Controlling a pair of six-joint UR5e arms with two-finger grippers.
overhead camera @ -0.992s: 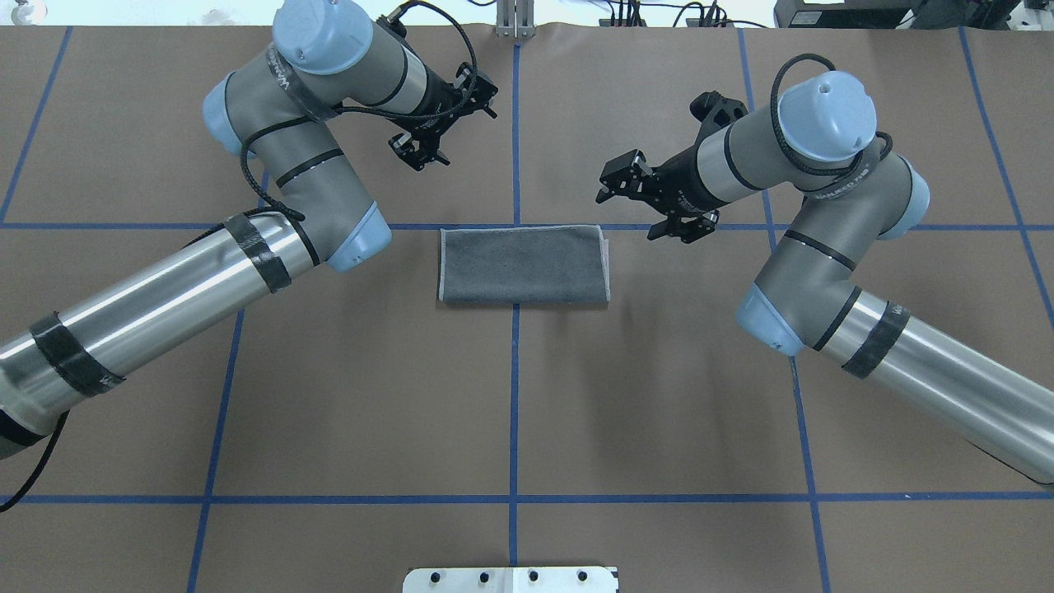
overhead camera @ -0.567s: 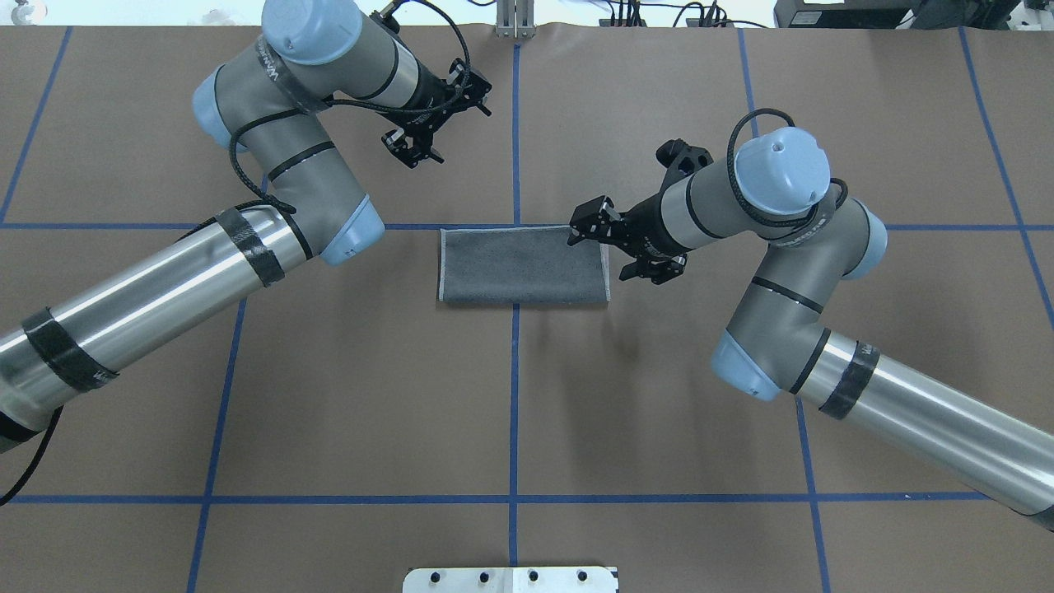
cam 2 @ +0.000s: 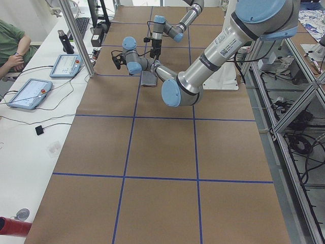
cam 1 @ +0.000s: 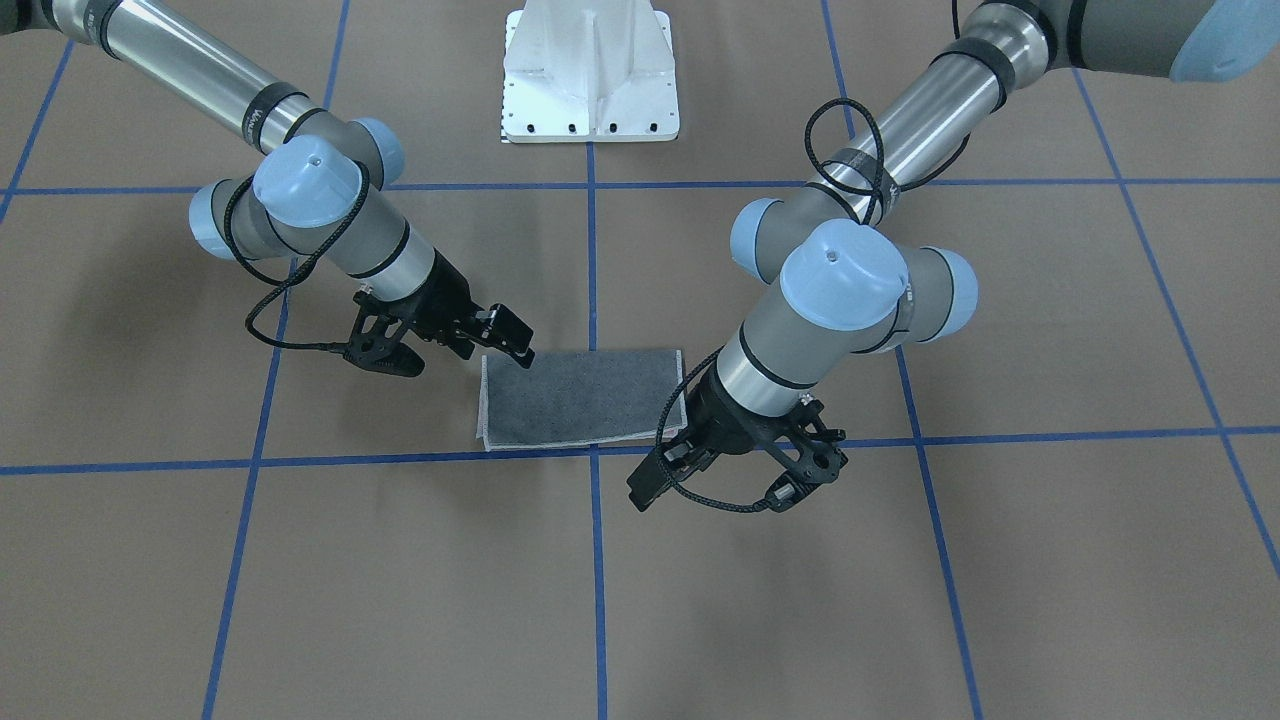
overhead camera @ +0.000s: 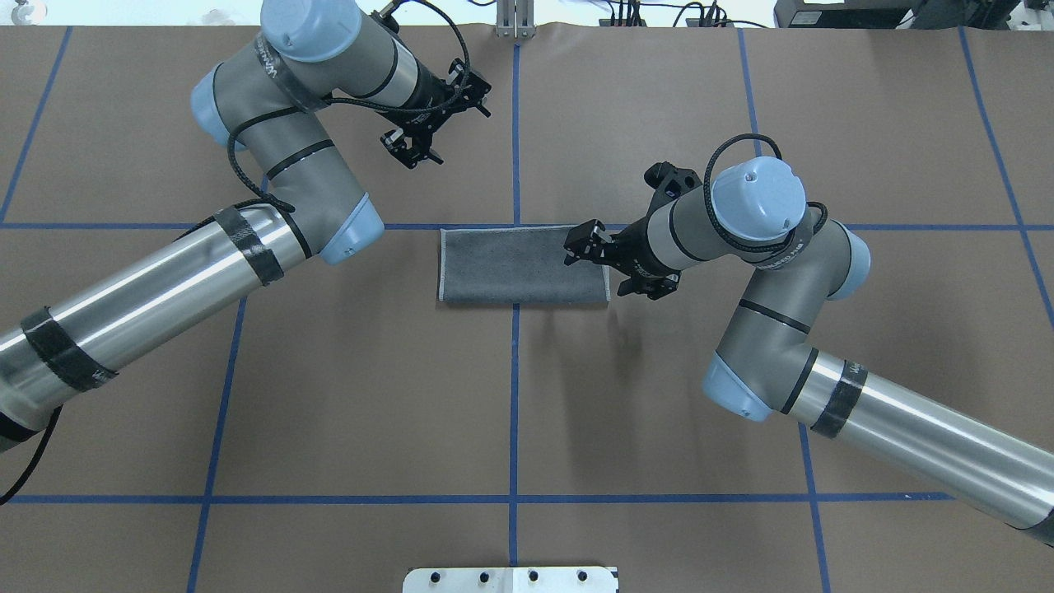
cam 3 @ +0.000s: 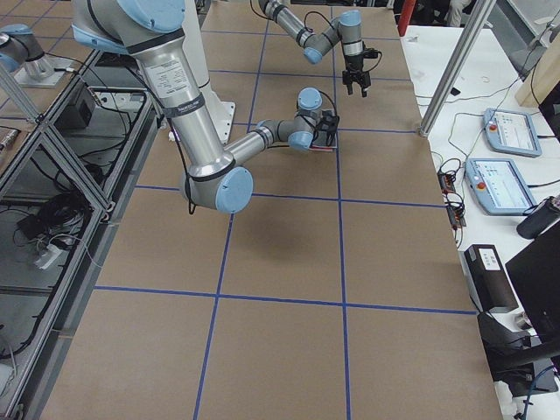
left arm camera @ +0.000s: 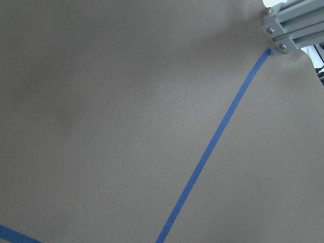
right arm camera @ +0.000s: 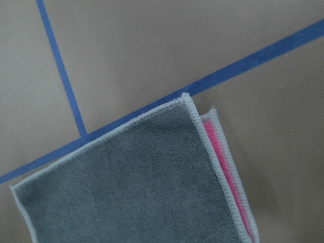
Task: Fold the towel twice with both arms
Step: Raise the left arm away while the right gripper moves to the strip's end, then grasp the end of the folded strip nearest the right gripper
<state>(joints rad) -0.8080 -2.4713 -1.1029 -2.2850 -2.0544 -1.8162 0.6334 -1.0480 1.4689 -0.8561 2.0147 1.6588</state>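
The towel (overhead camera: 524, 265) lies flat at the table's middle, folded once into a rectangle, dark grey face up. It also shows in the front view (cam 1: 580, 397). The right wrist view shows its corner (right arm camera: 131, 187) with a pink strip (right arm camera: 223, 152) peeking from under the edge. My right gripper (overhead camera: 611, 265) is open and empty, low over the towel's right short edge; it also shows in the front view (cam 1: 450, 345). My left gripper (overhead camera: 440, 123) is open and empty, beyond the towel's far left corner, away from the cloth; it also shows in the front view (cam 1: 725, 480).
The table is brown paper with a grid of blue tape lines (overhead camera: 514, 395). The white pedestal base (cam 1: 590, 70) stands at the robot's side. An aluminium post (left arm camera: 293, 23) stands at the far edge. Tablets and an operator (cam 2: 12, 43) are beside the table.
My right arm has swung left and nearer the robot, bringing its open gripper from off the towel's far right corner to over its right edge. The left arm has barely moved.
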